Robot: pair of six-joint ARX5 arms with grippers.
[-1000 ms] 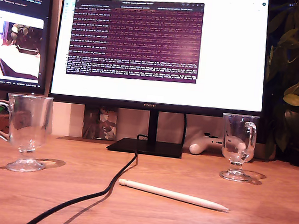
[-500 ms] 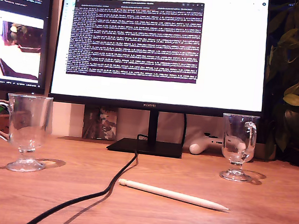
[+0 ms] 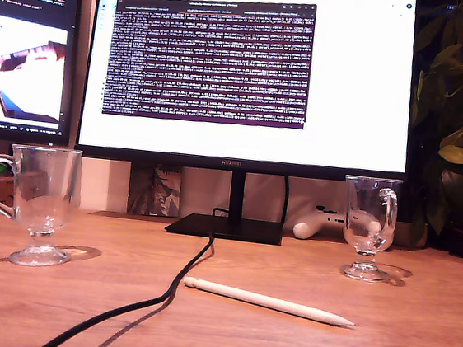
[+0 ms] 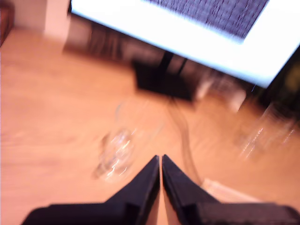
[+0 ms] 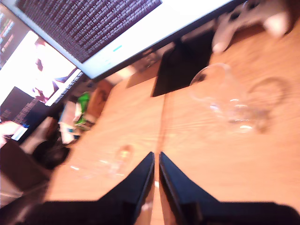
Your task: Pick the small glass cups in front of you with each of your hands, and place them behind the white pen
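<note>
Two small glass cups stand upright on the wooden desk, one at the exterior view's left (image 3: 40, 203) and one at its right (image 3: 369, 228). The white pen (image 3: 268, 302) lies between them, nearer the camera. Neither gripper shows in the exterior view. My first gripper (image 4: 161, 158) is shut and empty, hanging above the desk short of a blurred cup (image 4: 117, 152), with the other cup (image 4: 262, 133) and the pen's end (image 4: 220, 190) further off. My second gripper (image 5: 156, 153) is also shut and empty, with one cup (image 5: 225, 93) ahead of it and a faint second cup (image 5: 112, 164) beside it.
A black cable (image 3: 152, 294) runs from the monitor stand (image 3: 224, 227) across the desk past the pen's end. A large monitor (image 3: 250, 76) stands behind, a white game controller (image 3: 319, 222) beside its stand, and a leafy plant (image 3: 460, 123) at the exterior view's right.
Cups, pen and cable have not moved. The picture on the small screen at the exterior view's left has changed, and a faint shadow has appeared on the desk at that view's lower left.
</note>
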